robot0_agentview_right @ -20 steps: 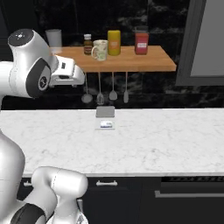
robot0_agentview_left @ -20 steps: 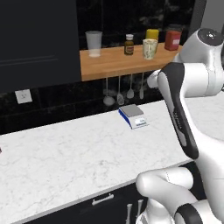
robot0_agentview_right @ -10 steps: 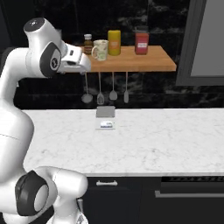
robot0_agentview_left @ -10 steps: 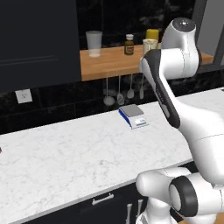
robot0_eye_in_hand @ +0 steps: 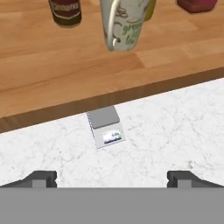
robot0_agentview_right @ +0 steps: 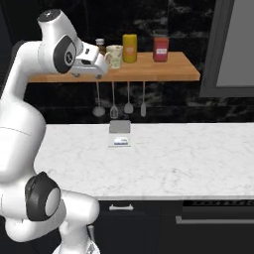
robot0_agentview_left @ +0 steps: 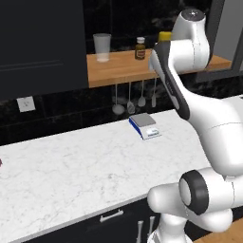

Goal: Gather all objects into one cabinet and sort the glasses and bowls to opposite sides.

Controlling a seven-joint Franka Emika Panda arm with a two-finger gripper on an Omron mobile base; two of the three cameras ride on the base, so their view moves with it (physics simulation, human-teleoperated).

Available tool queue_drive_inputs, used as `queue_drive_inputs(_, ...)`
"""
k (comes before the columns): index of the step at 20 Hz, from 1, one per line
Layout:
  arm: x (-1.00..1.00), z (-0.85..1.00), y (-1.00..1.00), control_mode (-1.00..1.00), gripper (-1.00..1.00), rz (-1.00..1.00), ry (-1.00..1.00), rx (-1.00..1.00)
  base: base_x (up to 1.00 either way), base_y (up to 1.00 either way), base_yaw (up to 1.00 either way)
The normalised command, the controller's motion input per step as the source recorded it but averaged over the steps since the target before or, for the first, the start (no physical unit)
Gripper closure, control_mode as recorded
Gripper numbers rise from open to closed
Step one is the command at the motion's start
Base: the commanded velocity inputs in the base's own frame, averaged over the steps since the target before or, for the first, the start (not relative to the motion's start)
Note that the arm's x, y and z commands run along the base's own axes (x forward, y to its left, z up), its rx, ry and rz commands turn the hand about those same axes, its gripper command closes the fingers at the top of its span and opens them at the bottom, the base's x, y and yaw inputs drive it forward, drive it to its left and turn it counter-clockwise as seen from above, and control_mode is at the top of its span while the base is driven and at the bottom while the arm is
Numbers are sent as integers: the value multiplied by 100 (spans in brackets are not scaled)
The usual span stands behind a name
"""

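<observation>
Left base view: our arm hides the mug; a clear glass stands on the shelf.

Right base view: our claw hangs wide open, empty, just beside the mug mid-shelf.

Hand view: the mug looks rigid, glazed, probably slippery; we'd pinch its body, not the handle.

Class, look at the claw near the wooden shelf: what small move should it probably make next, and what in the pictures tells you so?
Probably ease the claw forward toward the cream mug on the wooden shelf so its jaws come around it. The jaws stand wide open and hold nothing, and in the hand view the mug sits upright ahead, handle pointing left, not yet between the fingertips.
</observation>
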Motion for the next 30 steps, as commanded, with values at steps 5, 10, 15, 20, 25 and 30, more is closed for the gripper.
queue_drive_inputs(5, 55, 0, -3, -100, -100, -7, 1, 1, 0, 0, 0)
queue_drive_inputs(10, 58, 0, 0, -100, -100, -11, 0, 3, 0, 0, 0)
queue_drive_inputs(15, 51, 0, -1, -100, -100, -8, 0, 3, 0, 0, 0)
queue_drive_inputs(20, 53, 3, 0, -100, -100, -4, -1, 0, 0, 0, 0)
queue_drive_inputs(25, 50, 4, -1, -100, -100, -3, -12, 0, 0, 0, 0)
queue_drive_inputs(30, 28, 0, -14, -100, -100, -8, -5, 0, 0, 0, 0)
